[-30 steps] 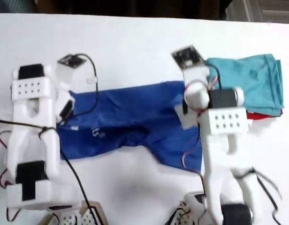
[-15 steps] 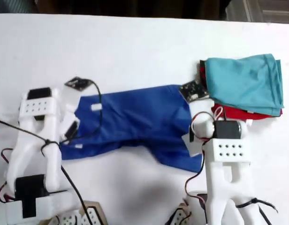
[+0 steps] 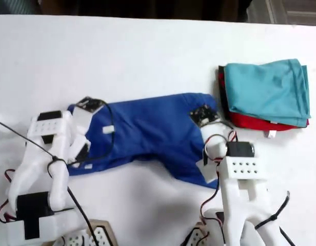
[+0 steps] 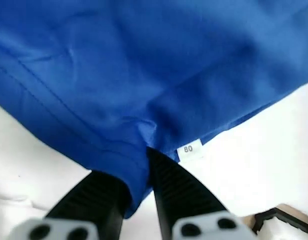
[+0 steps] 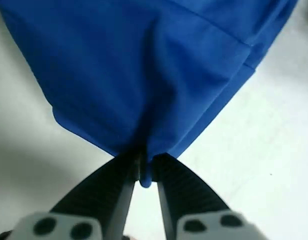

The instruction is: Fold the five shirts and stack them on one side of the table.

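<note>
Plainly the fold of the royal-blue fabric shirt (image 3: 147,130) is the step in hand. It lies rumpled, spread sideways across the middle of the white table (image 3: 122,46), with one arm at each end. The left gripper (image 4: 144,157) has its black fingers pressed together on the hem at one end, just beside a small white sewn-in label (image 4: 188,149). The right gripper (image 5: 143,167) is pinching a gathered bit of the edge at the other end, where the cloth bunches into a ridge. On the right side of the table, near the blue cloth but apart from it, a folded teal shirt (image 3: 265,92) sits on a folded red shirt (image 3: 250,122). A dark strip shows at that pile's left edge, and I cannot tell whether it is a further garment. I judge the task partly done, with this shirt not yet folded. The next move probably calls for both arms to let go of the edge and draw away. Uneven height or pace between the arms would likely skew the fold.
</note>
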